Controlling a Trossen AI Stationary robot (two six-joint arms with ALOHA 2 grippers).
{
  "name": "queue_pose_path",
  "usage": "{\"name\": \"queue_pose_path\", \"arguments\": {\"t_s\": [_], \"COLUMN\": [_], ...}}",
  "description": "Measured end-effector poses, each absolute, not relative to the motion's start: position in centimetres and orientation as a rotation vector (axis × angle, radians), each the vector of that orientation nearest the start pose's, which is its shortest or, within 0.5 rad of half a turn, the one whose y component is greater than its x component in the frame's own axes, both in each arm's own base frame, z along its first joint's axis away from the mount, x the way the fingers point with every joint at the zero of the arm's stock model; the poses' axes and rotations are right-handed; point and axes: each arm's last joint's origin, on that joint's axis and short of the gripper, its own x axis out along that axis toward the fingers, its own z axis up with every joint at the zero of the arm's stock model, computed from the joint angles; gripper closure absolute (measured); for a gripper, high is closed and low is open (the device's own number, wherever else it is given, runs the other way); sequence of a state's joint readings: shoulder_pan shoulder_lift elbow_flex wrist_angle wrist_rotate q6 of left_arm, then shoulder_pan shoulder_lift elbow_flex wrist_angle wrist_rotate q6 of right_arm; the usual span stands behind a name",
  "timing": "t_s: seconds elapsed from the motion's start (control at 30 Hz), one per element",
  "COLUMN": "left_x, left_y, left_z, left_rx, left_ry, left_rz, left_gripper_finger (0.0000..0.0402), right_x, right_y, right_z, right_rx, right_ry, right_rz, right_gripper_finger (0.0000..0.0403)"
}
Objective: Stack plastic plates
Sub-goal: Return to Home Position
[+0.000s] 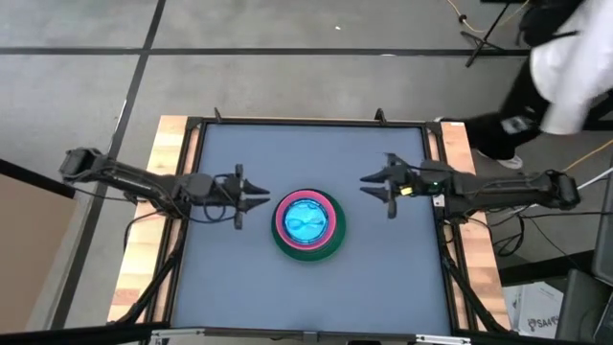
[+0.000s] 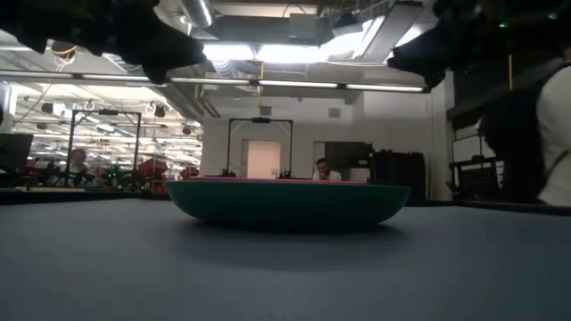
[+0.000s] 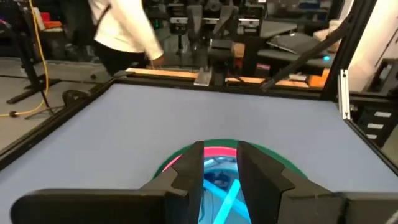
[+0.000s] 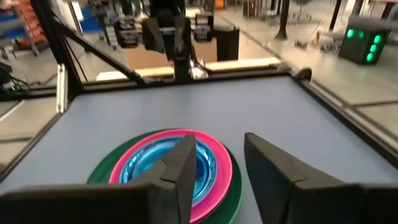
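The plates stand in one stack [image 1: 307,224] at the table's middle: a large dark green plate [image 2: 285,203] at the bottom, a pink plate [image 4: 219,163] in it, and a small translucent blue plate [image 1: 306,220] on top. The other plates do not show apart. My left gripper [image 1: 265,203] is open and empty just left of the stack, above the table. My right gripper [image 1: 372,187] is open and empty to the stack's right and a little farther back. The stack also shows in the left wrist view [image 3: 219,149].
The grey table mat [image 1: 239,287] has a dark frame and wooden side rails [image 1: 163,172]. A person in a white top [image 1: 565,77] stands beyond the table's far right corner. People show in the room behind the table in the low view.
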State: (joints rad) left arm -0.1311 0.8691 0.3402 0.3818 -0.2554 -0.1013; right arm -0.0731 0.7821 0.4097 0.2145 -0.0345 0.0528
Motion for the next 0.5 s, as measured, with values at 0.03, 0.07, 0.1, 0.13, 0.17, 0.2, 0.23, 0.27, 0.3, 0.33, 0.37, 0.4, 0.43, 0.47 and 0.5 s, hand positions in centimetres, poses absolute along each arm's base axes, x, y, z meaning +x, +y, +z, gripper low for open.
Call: {"name": "queue_pose_path", "arguments": {"t_s": [0.03,0.07,0.1,0.13,0.17,0.2,0.23,0.27,0.3,0.33,0.37,0.4,0.43,0.47,0.5], "left_x": [18.2,17.8,17.5,17.1,16.8,16.5,16.2,15.8,15.6,15.3,15.0,14.7,14.4,14.0,13.8], "left_y": [-1.5,-1.3,-1.1,-0.9,-0.7,-0.5,-0.3,-0.1,0.1,0.2,0.4,0.5,0.6,0.6,0.7], "left_z": [21.8,21.8,21.7,21.6,21.5,21.5,21.3,21.1,20.9,20.6,20.2,19.8,19.4,19.0,18.7], "left_rx": [-0.073,-0.075,-0.078,-0.083,-0.086,-0.089,-0.092,-0.093,-0.095,-0.099,-0.109,-0.121,-0.131,-0.142,-0.147], "left_ry": [0.133,0.122,0.113,0.106,0.095,0.081,0.072,0.066,0.061,0.058,0.056,0.055,0.052,0.048,0.043], "left_rz": [0.131,0.134,0.141,0.151,0.155,0.154,0.157,0.160,0.164,0.165,0.163,0.159,0.154,0.157,0.162], "left_gripper_finger": [0.0312,0.0312,0.0312,0.0312,0.0312,0.0313,0.0315,0.0319,0.0325,0.0332,0.0341,0.0350,0.0361,0.0370,0.0380], "right_x": [17.3,16.9,16.5,16.1,15.7,15.2,14.8,14.4,14.0,13.7,13.4,13.1,12.9,12.6,12.3], "right_y": [-1.2,-1.1,-1.1,-1.1,-1.0,-1.0,-1.0,-0.9,-0.9,-0.9,-0.9,-0.9,-0.8,-0.8,-0.8], "right_z": [23.9,23.6,23.3,22.8,22.4,22.0,21.6,21.2,20.8,20.3,19.7,19.4,19.1,18.8,18.6], "right_rx": [0.060,0.059,0.058,0.057,0.056,0.059,0.063,0.069,0.074,0.078,0.084,0.093,0.099,0.104,0.107], "right_ry": [0.140,0.125,0.113,0.100,0.091,0.079,0.062,0.044,0.034,0.032,0.032,0.027,0.017,0.005,-0.010], "right_rz": [-0.042,-0.042,-0.042,-0.041,-0.040,-0.040,-0.040,-0.040,-0.040,-0.040,-0.040,-0.040,-0.039,-0.039,-0.038], "right_gripper_finger": [0.0289,0.0299,0.0310,0.0321,0.0332,0.0343,0.0353,0.0362,0.0372,0.0380,0.0389,0.0396,0.0399,0.0400,0.0398]}}
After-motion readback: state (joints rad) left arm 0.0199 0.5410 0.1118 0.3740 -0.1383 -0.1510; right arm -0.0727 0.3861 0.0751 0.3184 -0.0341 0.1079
